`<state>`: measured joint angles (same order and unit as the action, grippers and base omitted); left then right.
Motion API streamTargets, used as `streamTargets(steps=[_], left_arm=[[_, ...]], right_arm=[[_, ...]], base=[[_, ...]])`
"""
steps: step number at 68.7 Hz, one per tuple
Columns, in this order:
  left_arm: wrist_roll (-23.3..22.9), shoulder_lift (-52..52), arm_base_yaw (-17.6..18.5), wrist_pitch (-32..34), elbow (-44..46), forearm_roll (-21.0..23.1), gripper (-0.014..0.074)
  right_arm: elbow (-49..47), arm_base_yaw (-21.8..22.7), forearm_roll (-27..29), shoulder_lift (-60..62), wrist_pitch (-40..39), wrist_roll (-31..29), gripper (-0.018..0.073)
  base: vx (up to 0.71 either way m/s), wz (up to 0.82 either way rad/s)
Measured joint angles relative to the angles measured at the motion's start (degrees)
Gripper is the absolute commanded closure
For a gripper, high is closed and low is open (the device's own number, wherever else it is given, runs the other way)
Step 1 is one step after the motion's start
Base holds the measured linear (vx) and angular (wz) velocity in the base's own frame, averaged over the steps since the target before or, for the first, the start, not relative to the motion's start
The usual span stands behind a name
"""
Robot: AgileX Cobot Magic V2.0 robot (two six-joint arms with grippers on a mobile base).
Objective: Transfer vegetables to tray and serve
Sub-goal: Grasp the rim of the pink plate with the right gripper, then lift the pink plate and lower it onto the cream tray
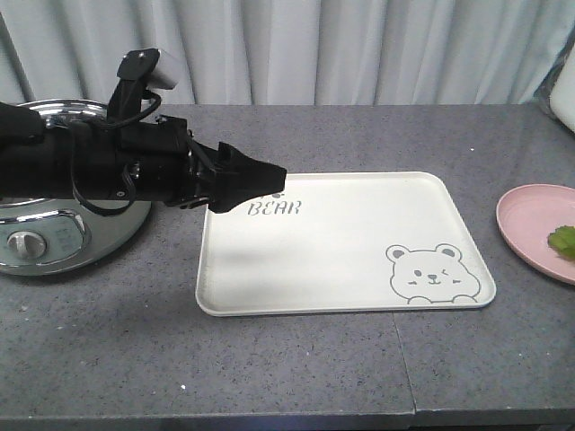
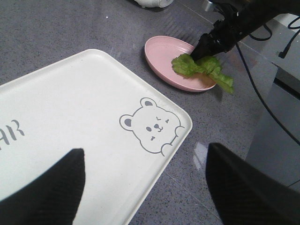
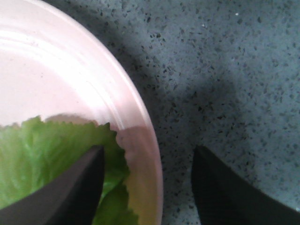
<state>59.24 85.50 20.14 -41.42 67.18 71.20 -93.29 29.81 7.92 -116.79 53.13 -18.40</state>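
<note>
The green lettuce leaf (image 2: 202, 67) lies on a round pink plate (image 2: 161, 51), with one end hanging over the plate's rim. The leaf also shows in the front view (image 1: 563, 240) and the right wrist view (image 3: 42, 159). My right gripper (image 3: 149, 149) is open and low over the plate's edge (image 3: 140, 136). One finger (image 3: 70, 187) is over the leaf and the other is over the counter outside the rim. In the left wrist view the right gripper (image 2: 205, 47) touches the leaf. The cream tray (image 1: 359, 269) with the bear drawing holds nothing. My left gripper (image 1: 269, 176) hovers open over the tray's left part (image 2: 144, 149).
A silver pressure cooker (image 1: 54, 242) stands at the left, under the left arm. The pink plate (image 1: 539, 229) sits right of the tray at the frame's edge. A counter seam runs near the tray's front right corner. White curtains hang behind.
</note>
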Motion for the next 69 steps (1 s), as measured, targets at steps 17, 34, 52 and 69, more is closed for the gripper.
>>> streamTargets(steps=[17, 34, 52, 69], left_arm=[[0.00, 0.00, 0.00, 0.00, 0.00, 0.00, 0.0073], [0.00, 0.00, 0.00, 0.00, 0.00, 0.00, 0.0073], [0.00, 0.00, 0.00, 0.00, 0.00, 0.00, 0.0073], [0.00, 0.00, 0.00, 0.00, 0.00, 0.00, 0.0073]], right_arm=[[0.00, 0.07, -0.05, -0.50, -1.09, -0.52, 0.0499], [-0.26, 0.14, 1.09, -0.45, -1.34, -0.65, 0.0569], [-0.26, 0.14, 1.98, 1.42, -1.23, -0.69, 0.0569], [-0.40, 0.14, 6.60, 5.93, 0.22, -1.85, 0.0568]], base=[[0.00, 0.00], [0.00, 0.00], [0.00, 0.00], [0.00, 0.00]])
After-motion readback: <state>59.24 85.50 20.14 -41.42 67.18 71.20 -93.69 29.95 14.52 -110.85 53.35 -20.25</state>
